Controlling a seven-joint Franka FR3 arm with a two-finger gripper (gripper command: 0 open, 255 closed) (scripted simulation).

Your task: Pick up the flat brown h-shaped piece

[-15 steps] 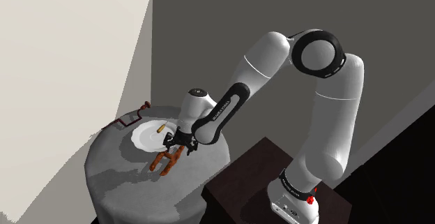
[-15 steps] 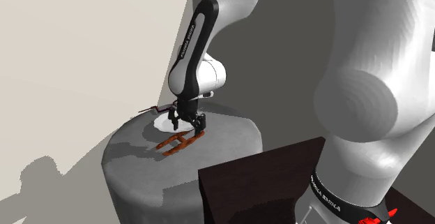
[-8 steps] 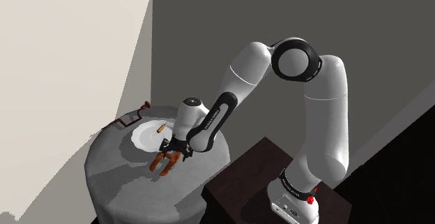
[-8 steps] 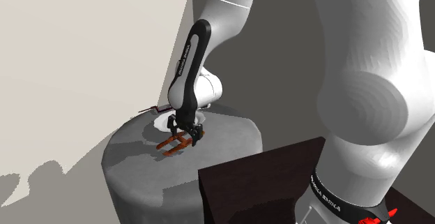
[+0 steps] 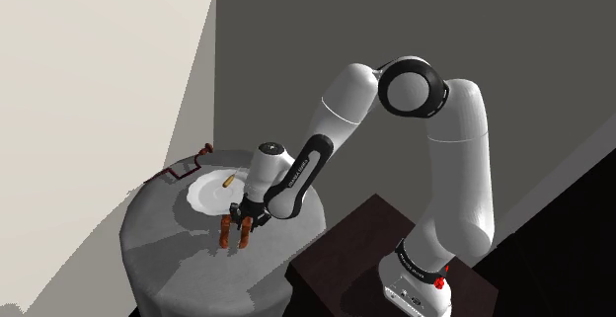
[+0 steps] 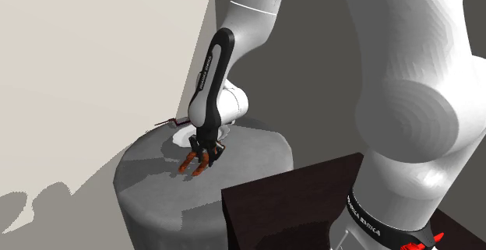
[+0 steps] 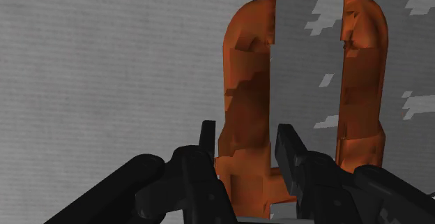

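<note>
The white arm (image 5: 449, 157) is bending down over the round grey table (image 5: 163, 241). The white plate (image 5: 205, 195) is sitting just beyond the tool. The brown H-shaped piece (image 7: 245, 83) is lying flat beside that plate, and the tool (image 7: 245, 135) is clamping one of its legs between both fingers.

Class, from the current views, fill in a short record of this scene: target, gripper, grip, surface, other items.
target: flat brown H-shaped piece
gripper: black two-finger gripper, pointing down at the table
grip: both fingers clasp one leg of the piece
surface: round grey table
other items: white plate holding a small yellowish item; reddish-brown object at the table's edge beyond the plate
</note>
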